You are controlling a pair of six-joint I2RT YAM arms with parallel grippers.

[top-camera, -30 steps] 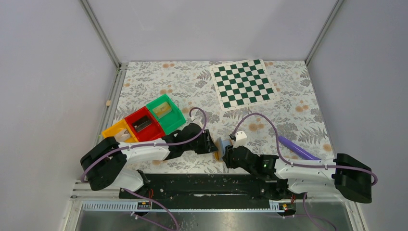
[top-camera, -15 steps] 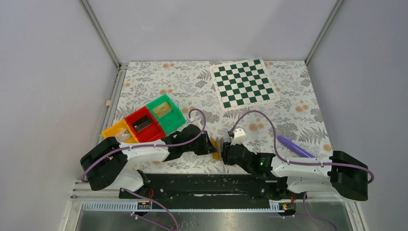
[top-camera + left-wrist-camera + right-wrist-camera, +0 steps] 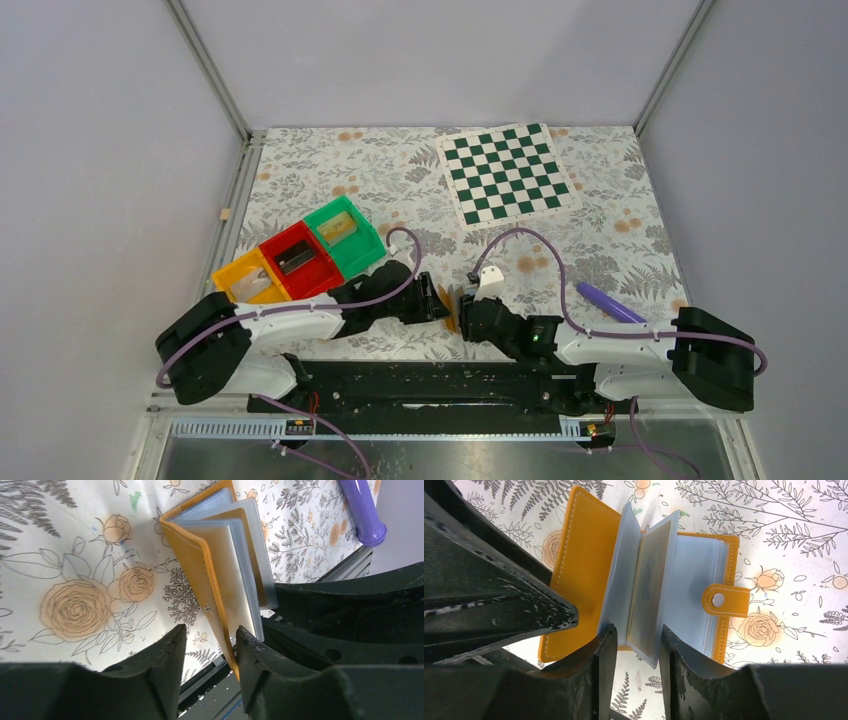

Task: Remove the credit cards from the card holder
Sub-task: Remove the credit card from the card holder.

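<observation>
- We see a green-and-white chessboard lying flat at the far right of the floral tablecloth.
- On the left, a green bin, a red bin and an orange bin touch in a diagonal row.
- A purple cylinder lies near our right edge.

On the floral-print table, the left gripper and right gripper meet at a small orange card holder seen edge-on between them, with three coloured bins left, a purple cylinder right and a chessboard mat far back.
</observation>
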